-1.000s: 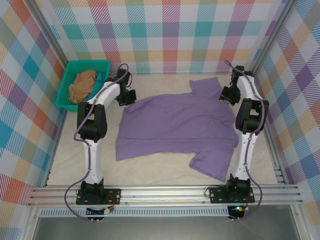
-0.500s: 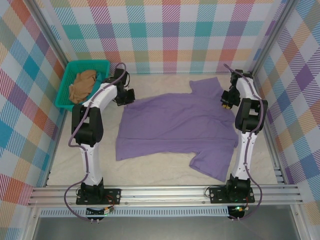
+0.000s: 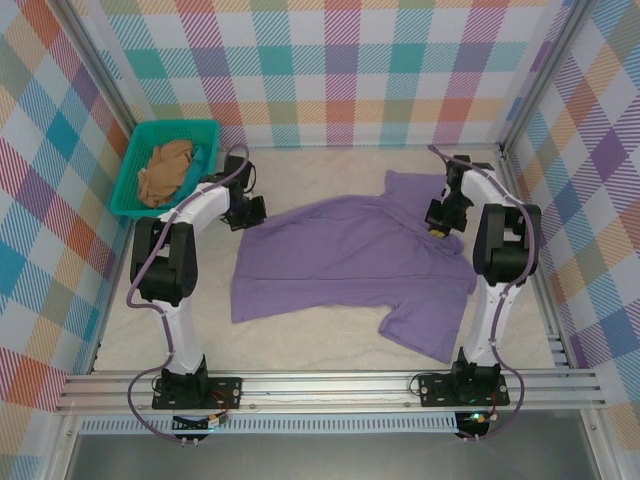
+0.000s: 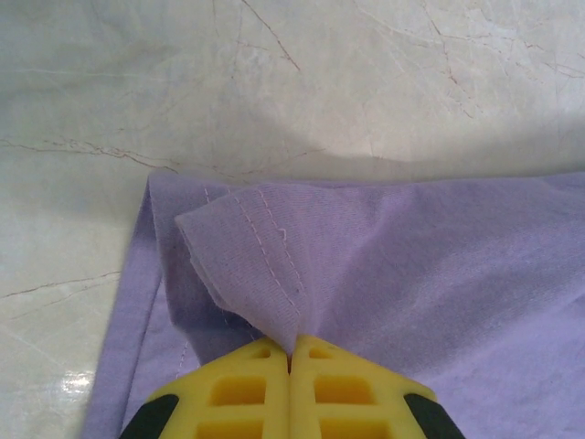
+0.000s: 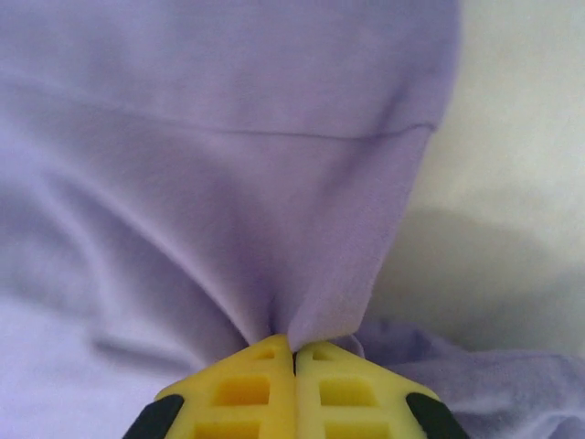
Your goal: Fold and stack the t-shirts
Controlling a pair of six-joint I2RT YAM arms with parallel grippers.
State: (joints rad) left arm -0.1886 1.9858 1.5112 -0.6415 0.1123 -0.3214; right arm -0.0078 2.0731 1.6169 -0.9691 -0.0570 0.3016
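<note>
Lying lavender t-shirt [image 3: 350, 250]: is spreading across the middle of the table [image 3: 320, 345], between the two arms, with one sleeve pointing toward the near edge and the other lying by the right arm.
Left gripper [image 4: 291, 352]: is clenching the shirt's far left hem corner; its yellow fingers [image 4: 238, 393] are pressing flat together on the cloth.
Right gripper [image 5: 292, 347]: is pinching a raised fold of the same shirt at its far right side, jaws pressing together.
Top external view: is showing the whole shirt and both arms reaching to its far corners, though the fingertips are too small to judge there.
Left wrist view: is revealing the stitched hem doubled over at the pinch, with pale table beyond.
Right wrist view: is revealing a seam line crossing the lifted cloth, which is tenting up into the jaws.
Tan t-shirt [image 3: 165, 170]: is lying crumpled inside the teal basket [image 3: 175, 125] at the far left corner, well apart from the lavender one.
</note>
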